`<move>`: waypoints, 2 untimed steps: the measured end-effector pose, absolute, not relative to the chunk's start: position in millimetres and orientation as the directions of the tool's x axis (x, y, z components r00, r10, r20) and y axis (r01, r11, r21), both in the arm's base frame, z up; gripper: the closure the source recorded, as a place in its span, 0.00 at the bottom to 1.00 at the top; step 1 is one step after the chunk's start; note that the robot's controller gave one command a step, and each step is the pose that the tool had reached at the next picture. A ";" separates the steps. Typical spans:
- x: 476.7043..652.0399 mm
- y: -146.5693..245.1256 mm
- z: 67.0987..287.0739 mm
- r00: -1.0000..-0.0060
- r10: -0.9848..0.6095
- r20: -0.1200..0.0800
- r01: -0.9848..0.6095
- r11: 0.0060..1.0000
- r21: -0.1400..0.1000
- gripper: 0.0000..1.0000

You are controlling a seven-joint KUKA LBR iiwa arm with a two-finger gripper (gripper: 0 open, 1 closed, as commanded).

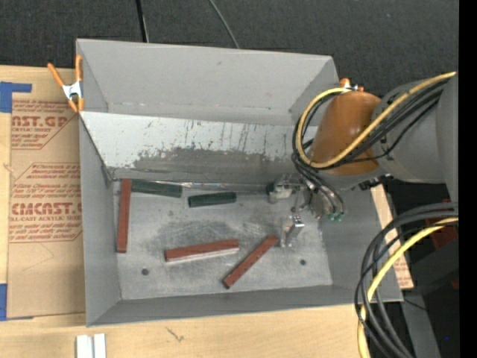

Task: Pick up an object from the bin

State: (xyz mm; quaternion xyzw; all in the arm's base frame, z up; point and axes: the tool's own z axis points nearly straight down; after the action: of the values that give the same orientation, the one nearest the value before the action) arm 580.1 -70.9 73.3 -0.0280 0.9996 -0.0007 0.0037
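Though beside hand [292, 231] — slanted red bar [250, 261].

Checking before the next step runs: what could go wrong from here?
1. The gripper hangs by the upper end of the diagonal red-brown bar, not its middle; gripped there, the bar may pivot or slip out.
2. The flat red-brown bar lies close beside it; a swinging bar could knock it.
3. The bin's right wall is near; a sideways move might scrape it.
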 end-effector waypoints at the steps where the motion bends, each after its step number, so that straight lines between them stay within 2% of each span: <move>1: 497.9 -7.6 75.8 -0.966 -0.259 -0.015 -0.259 0.966 -0.008 1.00; 2: 497.9 -7.6 75.8 -0.966 -0.260 -0.015 -0.259 0.966 -0.008 1.00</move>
State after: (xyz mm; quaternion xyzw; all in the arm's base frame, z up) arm 497.9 -7.6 75.8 -0.1309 0.9914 -0.0029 0.0079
